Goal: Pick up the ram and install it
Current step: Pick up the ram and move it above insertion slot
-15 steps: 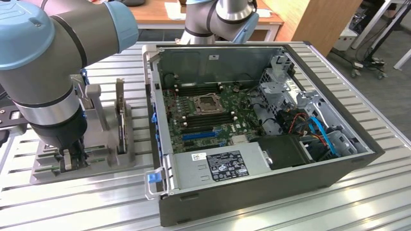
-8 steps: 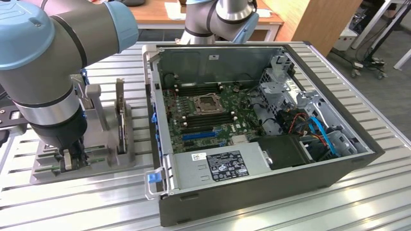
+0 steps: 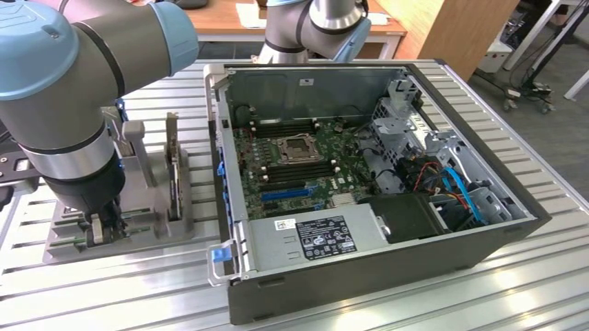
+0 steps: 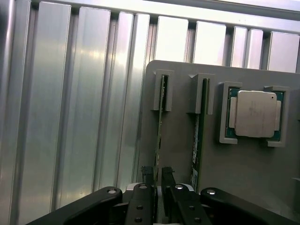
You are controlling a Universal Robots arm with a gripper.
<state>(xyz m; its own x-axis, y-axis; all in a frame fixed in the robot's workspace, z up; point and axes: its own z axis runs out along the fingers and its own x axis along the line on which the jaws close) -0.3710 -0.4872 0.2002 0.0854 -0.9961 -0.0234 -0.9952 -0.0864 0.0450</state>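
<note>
The fingers (image 4: 168,180) are nearly closed, closing on the ram (image 4: 160,122) from both sides. The ram stands on its edge in the gray holder (image 4: 178,154) on the counter (image 4: 56,117), next to its twin (image 4: 198,131)

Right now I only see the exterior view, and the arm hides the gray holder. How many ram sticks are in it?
Observer: Two, standing on edge in the holder: the ram and a second stick, side by side.
Operator: Which one is the tool on?
Observer: The tool sits in line with the ram, the stick farther from the processor.
Operator: Is the processor loose?
Observer: No, it lies flat in its own pocket of the holder, beside the second stick.
</note>
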